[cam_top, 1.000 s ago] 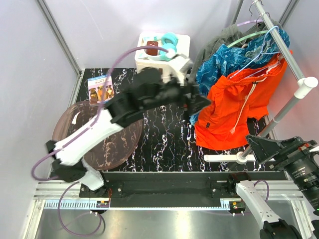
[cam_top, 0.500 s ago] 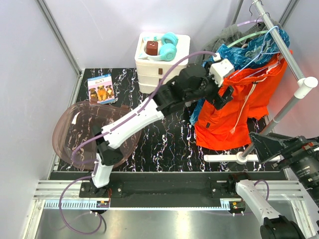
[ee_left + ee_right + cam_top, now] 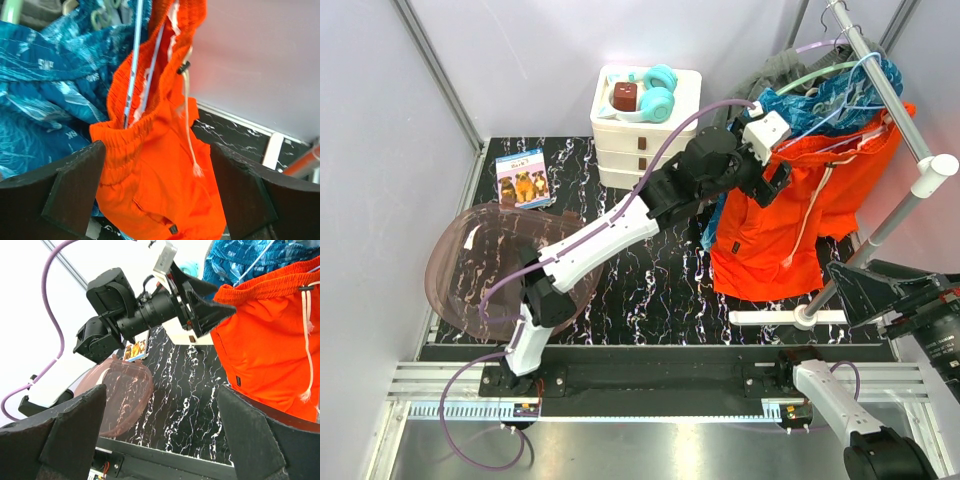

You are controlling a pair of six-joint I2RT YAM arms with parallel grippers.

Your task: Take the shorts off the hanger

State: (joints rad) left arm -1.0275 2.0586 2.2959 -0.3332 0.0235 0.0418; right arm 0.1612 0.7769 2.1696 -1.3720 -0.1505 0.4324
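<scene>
The bright orange shorts [image 3: 790, 215] with a white drawstring hang on a pale blue hanger [image 3: 840, 110] from the rack rail at the right. The blue mottled shorts [image 3: 790, 115] hang behind them, and the dark grey shorts [image 3: 775, 70] behind those. My left gripper [image 3: 772, 180] is open, raised at the orange waistband's left end; the orange shorts [image 3: 160, 165] fill the gap between its fingers without being pinched. My right gripper [image 3: 870, 290] is open and empty, high at the front right, facing the orange shorts [image 3: 270, 340] and the left gripper [image 3: 200, 300].
A pink translucent tub [image 3: 510, 270] sits at the table's left. A white drawer box [image 3: 645, 125] with teal headphones stands at the back. A small picture booklet [image 3: 523, 178] lies at the back left. The white rack pole and foot [image 3: 880, 225] cross the right side.
My left arm has moved right and slightly down to the orange shorts' waistband. The shorts' left edge has shifted a little. The right gripper has barely moved.
</scene>
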